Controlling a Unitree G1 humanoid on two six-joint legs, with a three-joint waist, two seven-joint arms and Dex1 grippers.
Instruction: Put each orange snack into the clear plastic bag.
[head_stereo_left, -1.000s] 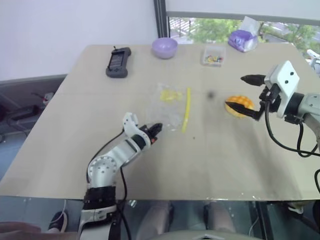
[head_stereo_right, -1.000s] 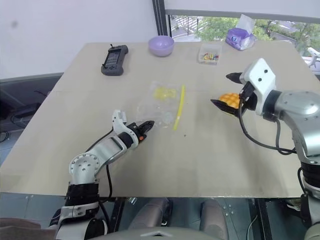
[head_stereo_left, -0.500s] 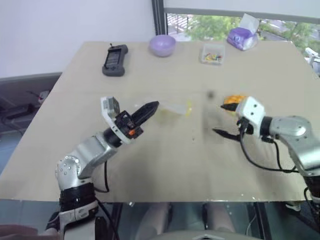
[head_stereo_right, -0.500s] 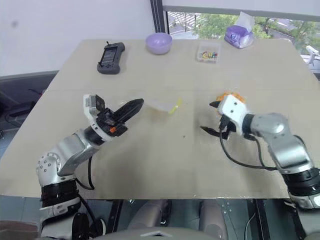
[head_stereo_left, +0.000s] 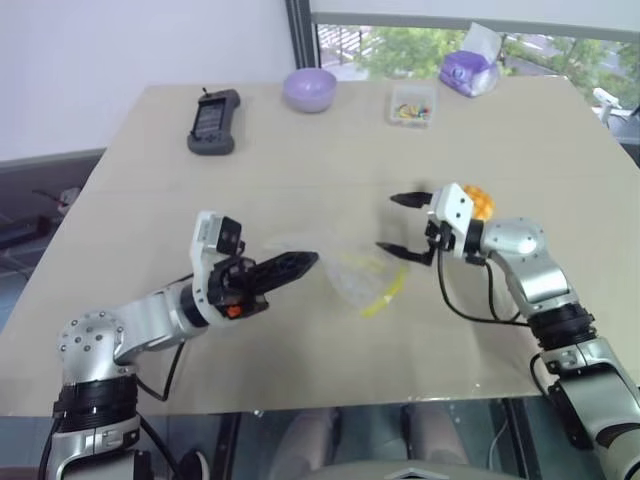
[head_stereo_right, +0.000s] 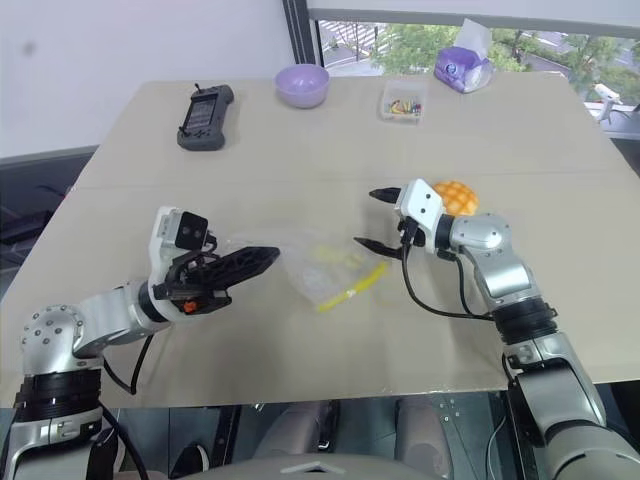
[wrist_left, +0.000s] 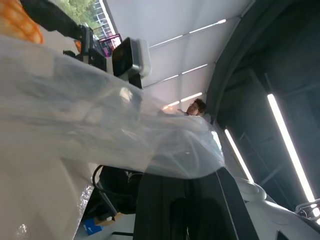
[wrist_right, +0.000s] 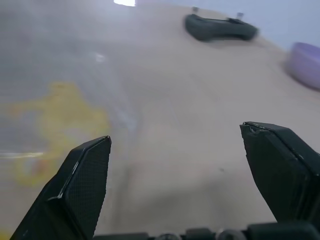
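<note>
The clear plastic bag (head_stereo_left: 352, 276) hangs crumpled just over the table's middle, its yellow seal strip (head_stereo_left: 385, 294) toward the right. My left gripper (head_stereo_left: 308, 261) is shut on the bag's left edge; in the left wrist view the film (wrist_left: 100, 125) spreads out from the fingers (wrist_left: 185, 210). To the bag's right, my right gripper (head_stereo_left: 392, 225) is open and pointing at the bag, with nothing between its fingers (wrist_right: 85, 185). The orange snack (head_stereo_left: 479, 202) lies on the table behind the right wrist, untouched.
Along the far edge of the table (head_stereo_left: 120, 230) are a black handheld device (head_stereo_left: 210, 122), a purple bowl (head_stereo_left: 308, 88), a small clear box of colourful bits (head_stereo_left: 411, 105) and a purple tissue pack (head_stereo_left: 468, 70).
My left gripper lifted the bag and drew it back toward me. The right gripper, open throughout, left the snack and came down and left to the bag. The camera shifted.
</note>
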